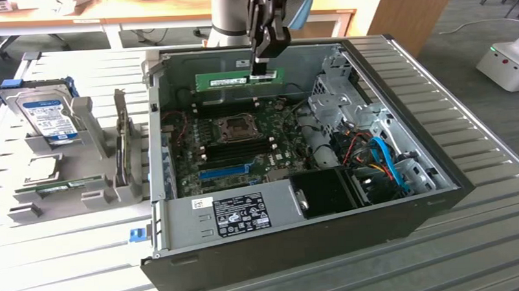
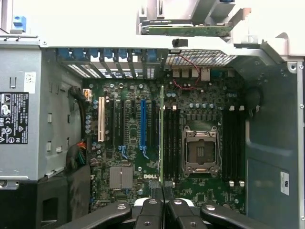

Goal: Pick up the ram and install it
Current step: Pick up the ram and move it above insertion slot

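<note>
The ram (image 1: 238, 79), a long green stick with a pale label, hangs level above the open computer case (image 1: 433, 178), over the far part of the motherboard (image 1: 242, 146). My gripper (image 1: 263, 71) comes down from above and is shut on the ram's end towards the exterior view's right. In the wrist view the ram (image 2: 162, 133) shows edge-on as a thin green line running out from my gripper (image 2: 162, 198). It lines up beside the black memory slots (image 2: 171, 143) next to the CPU socket (image 2: 199, 152).
A grey parts holder (image 1: 79, 168) on the exterior view's left carries a hard drive with a blue label (image 1: 49, 117) and a small green board (image 1: 67, 186). Inside the case are a blue slot strip (image 1: 221, 170), a black shroud (image 1: 326, 192), a drive cage (image 1: 335, 94) and blue cables (image 1: 385, 157).
</note>
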